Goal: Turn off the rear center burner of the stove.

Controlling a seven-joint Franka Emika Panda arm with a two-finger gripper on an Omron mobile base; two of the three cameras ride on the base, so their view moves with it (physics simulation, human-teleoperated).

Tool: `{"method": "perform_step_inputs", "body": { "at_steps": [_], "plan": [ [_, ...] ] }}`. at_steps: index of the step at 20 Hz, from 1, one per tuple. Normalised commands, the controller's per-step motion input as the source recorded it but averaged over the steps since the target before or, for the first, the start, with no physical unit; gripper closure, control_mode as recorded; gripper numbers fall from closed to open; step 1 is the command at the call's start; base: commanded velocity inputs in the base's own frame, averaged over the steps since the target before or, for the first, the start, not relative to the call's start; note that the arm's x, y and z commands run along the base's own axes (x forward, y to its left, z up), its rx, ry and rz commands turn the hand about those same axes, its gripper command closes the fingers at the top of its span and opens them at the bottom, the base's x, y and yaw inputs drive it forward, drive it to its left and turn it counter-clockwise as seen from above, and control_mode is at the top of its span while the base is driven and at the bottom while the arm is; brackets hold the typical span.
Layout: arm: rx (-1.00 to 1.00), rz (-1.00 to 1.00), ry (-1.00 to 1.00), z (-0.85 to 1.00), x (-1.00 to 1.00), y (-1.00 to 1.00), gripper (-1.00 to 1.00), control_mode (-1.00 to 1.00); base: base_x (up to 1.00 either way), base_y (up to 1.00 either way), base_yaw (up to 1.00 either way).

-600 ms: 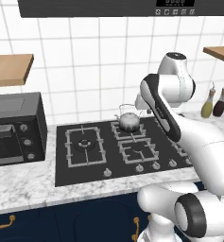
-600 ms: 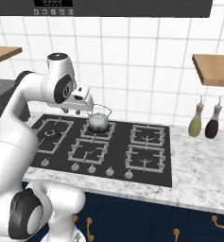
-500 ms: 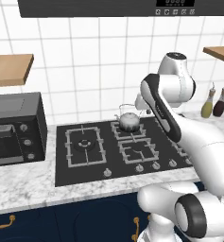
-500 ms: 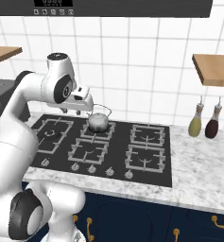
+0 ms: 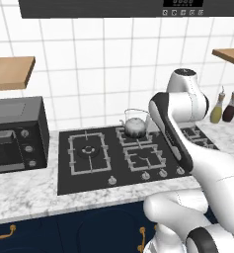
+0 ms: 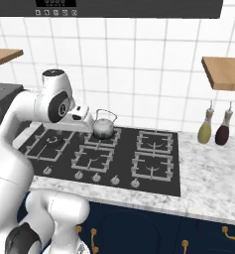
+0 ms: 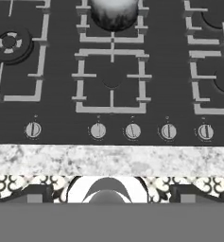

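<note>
The stove [image 5: 64, 178] [image 6: 173, 181] [image 7: 61, 118] is a flat black glass cooktop set in a marble counter. The rear center burner [image 7: 84, 20] [image 5: 122, 133] [image 6: 115, 134] carries a silver kettle [image 7: 114, 10] [image 5: 135, 127] [image 6: 103, 129] that hides its cap. Several small silver knobs [image 7: 98, 130] [image 5: 146, 175] [image 6: 96, 177] line the front edge. My gripper [image 7: 111, 194] hangs high above the counter's front edge, looking down on the knob row. It is open, fingertips [image 7: 35, 194] wide apart with nothing between them. In the left base view my own arm hides the hand.
The front center grate [image 7: 112, 80] lies just before the kettle. The large ring burner [image 7: 9, 42] is at the left. A black microwave [image 5: 15, 131] stands left of the stove, and two bottles [image 6: 205, 130] right of it. Wooden shelves [image 6: 223, 72] hang on the wall.
</note>
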Motion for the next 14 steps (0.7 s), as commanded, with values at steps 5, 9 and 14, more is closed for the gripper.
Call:
{"method": "perform_step_inputs", "body": {
  "at_steps": [5, 9, 14],
  "plan": [
    [-0.03, 0.02, 0.1, -0.96, -0.38, -0.34, -1.0, -1.0, 0.0, 0.0, 0.0],
    [-0.04, 0.05, 0.13, -0.92, -0.02, -0.21, -1.0, -1.0, 0.0, 0.0, 0.0],
    [-0.01, 0.07, 0.16, -0.55, 0.16, -0.21, -1.0, -1.0, 0.0, 0.0, 0.0]
  ]
}}
